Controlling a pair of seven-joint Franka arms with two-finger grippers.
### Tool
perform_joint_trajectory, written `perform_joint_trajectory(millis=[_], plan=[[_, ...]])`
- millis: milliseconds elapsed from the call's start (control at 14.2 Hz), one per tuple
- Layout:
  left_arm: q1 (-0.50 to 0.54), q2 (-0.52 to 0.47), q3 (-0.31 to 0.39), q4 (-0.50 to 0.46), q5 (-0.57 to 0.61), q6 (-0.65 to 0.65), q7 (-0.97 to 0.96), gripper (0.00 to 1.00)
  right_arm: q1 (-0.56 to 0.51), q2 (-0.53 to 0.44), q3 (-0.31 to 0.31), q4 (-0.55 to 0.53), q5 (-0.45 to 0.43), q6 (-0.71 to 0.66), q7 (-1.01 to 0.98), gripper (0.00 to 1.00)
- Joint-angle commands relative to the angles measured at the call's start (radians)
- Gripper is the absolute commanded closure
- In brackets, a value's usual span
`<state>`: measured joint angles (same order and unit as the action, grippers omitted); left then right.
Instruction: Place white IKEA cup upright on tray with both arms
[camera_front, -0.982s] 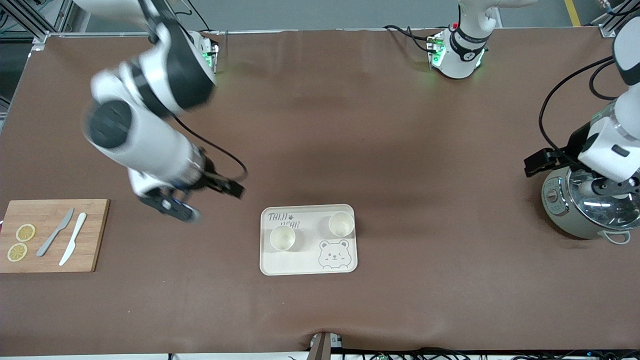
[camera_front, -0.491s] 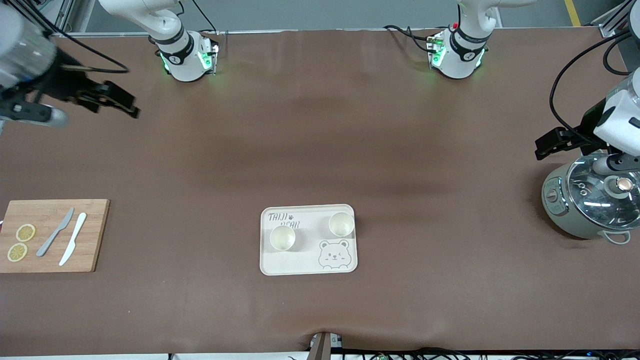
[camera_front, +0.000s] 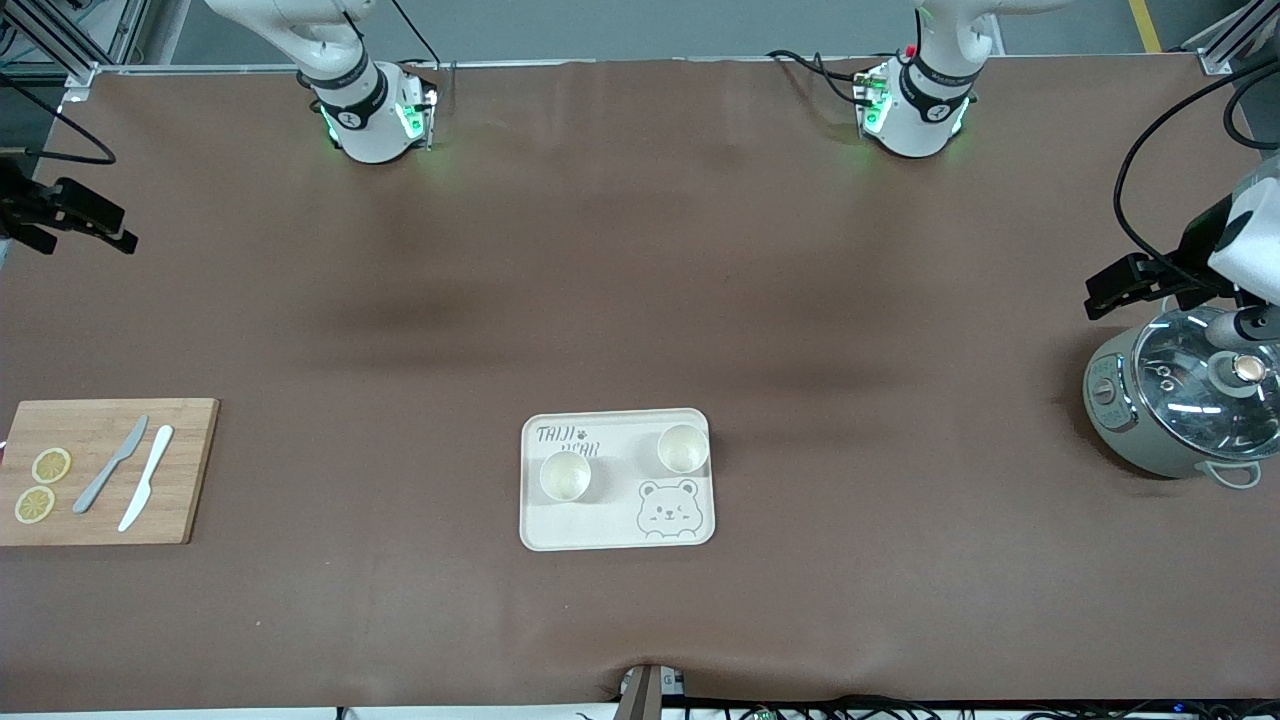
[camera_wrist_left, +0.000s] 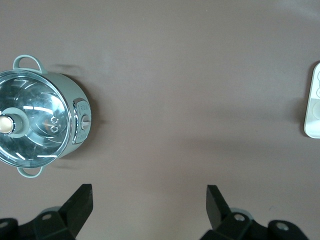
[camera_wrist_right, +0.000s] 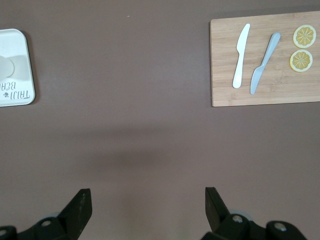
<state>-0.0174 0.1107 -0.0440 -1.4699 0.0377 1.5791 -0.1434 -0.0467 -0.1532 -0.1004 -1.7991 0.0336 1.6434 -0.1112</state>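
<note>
The cream tray (camera_front: 620, 530) printed "TAIJI BEAR" lies mid-table, near the front camera. Two white cups stand upright on it, one (camera_front: 565, 476) toward the right arm's end and one (camera_front: 683, 448) toward the left arm's end. My right gripper (camera_wrist_right: 147, 196) is open and empty, high over bare table at the right arm's end; the tray's edge (camera_wrist_right: 15, 95) shows in its view. My left gripper (camera_wrist_left: 149, 192) is open and empty, high over bare table beside the pot; the tray's edge (camera_wrist_left: 312, 120) shows there too.
A grey-green pot with a glass lid (camera_front: 1180, 400) stands at the left arm's end. A bamboo cutting board (camera_front: 100, 470) with two knives and two lemon slices lies at the right arm's end.
My right arm has swung from beside the tray out to the right arm's end of the table. My left arm has barely moved. The cups and tray have not moved.
</note>
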Motion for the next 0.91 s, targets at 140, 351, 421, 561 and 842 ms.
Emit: perform_joint_trajectory(millis=[140,351,421,561,842], plan=[[0.007,-0.020,-0.007,-0.013,-0.010,0.012,0.018,0.00,-0.007,-0.016,0.022,-0.011,-0.015,0.010,0.005,0.00],[0.005,-0.020,-0.010,-0.013,-0.009,0.012,0.018,0.00,-0.007,-0.016,0.022,-0.003,-0.015,0.004,0.007,0.00],[0.005,-0.020,-0.010,-0.013,-0.007,0.012,0.018,0.00,-0.006,-0.016,0.025,0.015,-0.015,-0.011,0.028,0.00],[0.005,-0.020,-0.010,-0.012,-0.004,0.012,0.019,0.00,-0.002,-0.014,0.027,0.065,-0.015,-0.080,0.062,0.00],[0.005,-0.017,-0.010,-0.012,-0.004,0.013,0.022,0.00,0.004,-0.006,0.028,0.070,-0.015,-0.079,0.064,0.00]])
